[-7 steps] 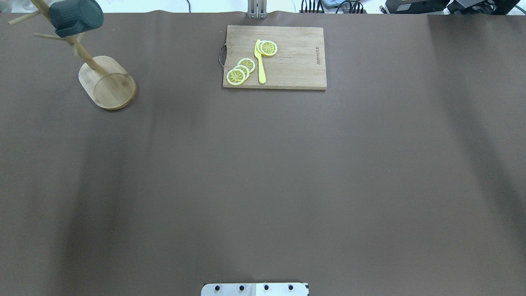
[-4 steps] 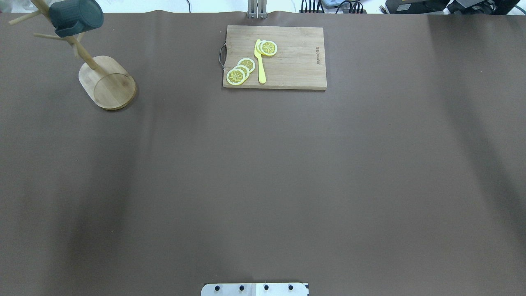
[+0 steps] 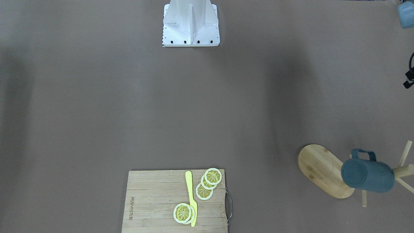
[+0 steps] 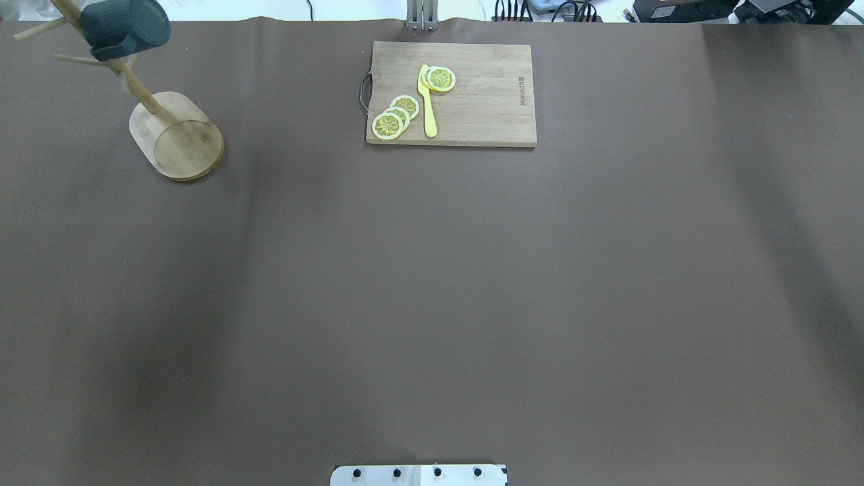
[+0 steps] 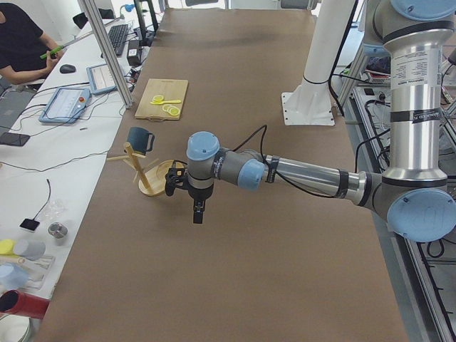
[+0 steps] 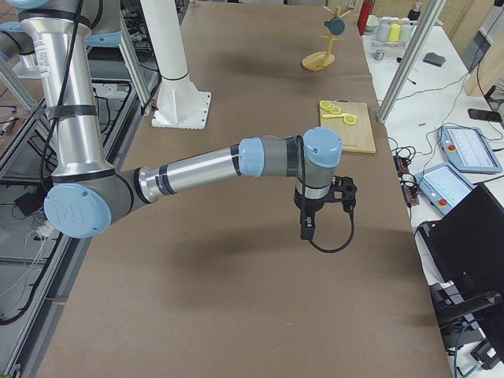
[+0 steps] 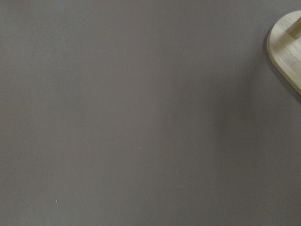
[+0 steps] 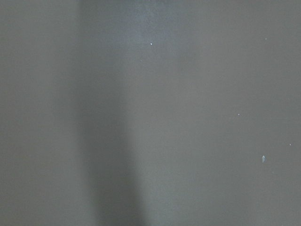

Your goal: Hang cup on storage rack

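Observation:
The dark teal cup [image 4: 125, 28] hangs with its mouth over a peg of the bamboo storage rack [image 4: 179, 138] at the table's far left. No gripper touches it. The cup also shows in the front view [image 3: 367, 174], the left view [image 5: 140, 139] and the right view [image 6: 336, 26]. The rack base shows in the front view [image 3: 320, 168] and at the left wrist view's edge [image 7: 287, 52]. My left gripper [image 5: 197, 218] hovers over bare table near the rack. My right gripper [image 6: 304, 234] hovers over the table's right part. I cannot tell whether either is open or shut.
A bamboo cutting board [image 4: 451, 93] with lemon slices [image 4: 395, 116] and a yellow knife [image 4: 427, 101] lies at the far middle. A person [image 5: 21, 43] sits at a side desk. The robot base [image 3: 190, 24] stands at the near edge.
The cup and rack have not moved. The arm shadows on the table's left part have shifted slightly.

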{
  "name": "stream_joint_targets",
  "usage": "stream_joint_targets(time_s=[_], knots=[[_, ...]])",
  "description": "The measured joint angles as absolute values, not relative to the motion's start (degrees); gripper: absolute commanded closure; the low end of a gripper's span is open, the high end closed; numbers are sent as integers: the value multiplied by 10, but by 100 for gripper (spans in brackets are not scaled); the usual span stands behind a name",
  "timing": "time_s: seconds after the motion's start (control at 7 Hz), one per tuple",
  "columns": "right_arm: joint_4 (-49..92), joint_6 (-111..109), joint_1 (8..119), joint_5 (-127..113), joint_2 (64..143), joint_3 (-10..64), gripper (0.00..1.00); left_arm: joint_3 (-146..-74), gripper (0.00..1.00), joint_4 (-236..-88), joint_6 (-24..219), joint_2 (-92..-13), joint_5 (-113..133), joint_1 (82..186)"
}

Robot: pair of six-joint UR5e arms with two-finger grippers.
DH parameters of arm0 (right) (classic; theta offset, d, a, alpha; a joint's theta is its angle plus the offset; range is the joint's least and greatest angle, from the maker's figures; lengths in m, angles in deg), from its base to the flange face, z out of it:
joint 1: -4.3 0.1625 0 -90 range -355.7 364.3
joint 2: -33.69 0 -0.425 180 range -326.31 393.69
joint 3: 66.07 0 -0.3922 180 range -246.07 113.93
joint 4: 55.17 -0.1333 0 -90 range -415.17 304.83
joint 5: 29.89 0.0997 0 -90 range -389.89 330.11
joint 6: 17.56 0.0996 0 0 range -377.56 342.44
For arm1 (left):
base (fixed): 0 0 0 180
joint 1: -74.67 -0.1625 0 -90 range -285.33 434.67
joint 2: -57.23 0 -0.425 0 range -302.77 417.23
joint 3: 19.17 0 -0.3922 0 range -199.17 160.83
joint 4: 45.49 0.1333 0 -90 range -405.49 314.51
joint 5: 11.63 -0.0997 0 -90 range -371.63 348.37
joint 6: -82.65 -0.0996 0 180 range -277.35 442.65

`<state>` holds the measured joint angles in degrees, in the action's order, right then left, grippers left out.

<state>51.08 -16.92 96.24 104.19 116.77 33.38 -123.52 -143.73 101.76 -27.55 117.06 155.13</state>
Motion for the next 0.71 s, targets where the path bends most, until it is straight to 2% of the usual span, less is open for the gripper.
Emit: stream_joint_targets(time_s=[0.43,0.71], knots=[[510,-169,962,1041,1180,318,0,-1225,2,-1434,984,-262,1179,1561],[508,-169,960,1039,1181,313,0,-1225,2,-1430,971,-246,1229,1622]])
